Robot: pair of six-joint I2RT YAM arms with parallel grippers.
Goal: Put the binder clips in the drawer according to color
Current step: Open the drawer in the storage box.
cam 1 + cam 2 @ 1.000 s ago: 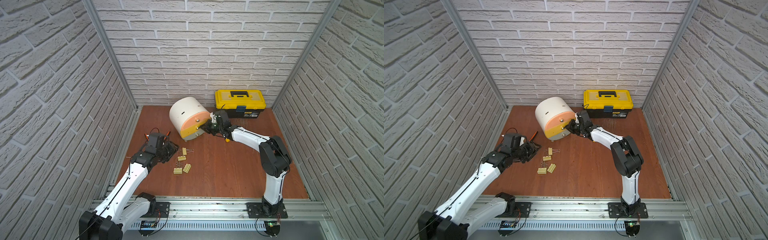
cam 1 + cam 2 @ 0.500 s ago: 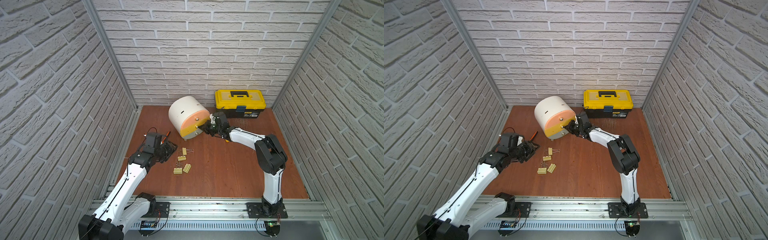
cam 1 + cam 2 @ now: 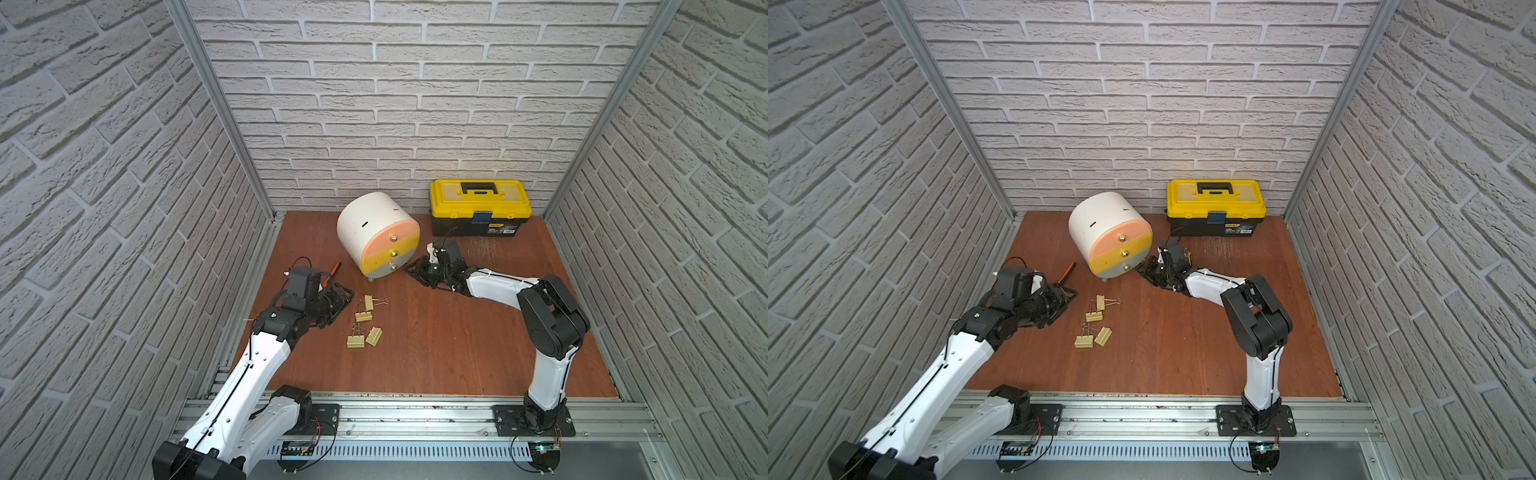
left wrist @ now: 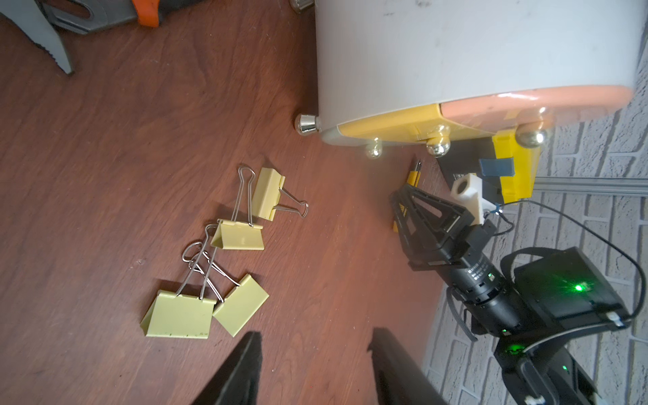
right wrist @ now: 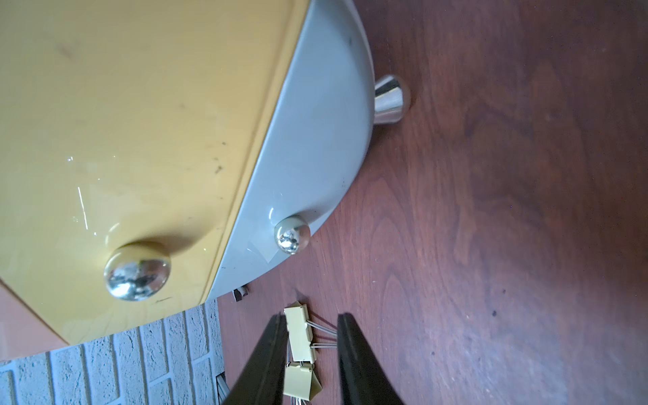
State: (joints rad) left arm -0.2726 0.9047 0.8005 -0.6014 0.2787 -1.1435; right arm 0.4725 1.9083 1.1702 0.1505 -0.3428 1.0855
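Drawer [image 3: 376, 232] looking shut: right hand [image 3: 411, 271] narrowly parted, empty; pinch yellow drawer's knob [image 3: 393, 253] squarely, pull straight; left hand [image 3: 345, 298] parted, empty near binder clips [image 3: 363, 316].

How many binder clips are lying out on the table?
4, all pale yellow, clustered before the left gripper. Any others would be hidden, perhaps inside the drawer.

Reddish-brown wooden tabletop [image 3: 436, 353], four pale yellow binder clips [image 3: 364, 316] clustered left of centre, white barrel drawer [image 3: 376, 235] standing behind them, yellow-black toolbox [image 3: 480, 212] against back wall, orange-handled tool [image 3: 332, 272], possibly pliers, far left.
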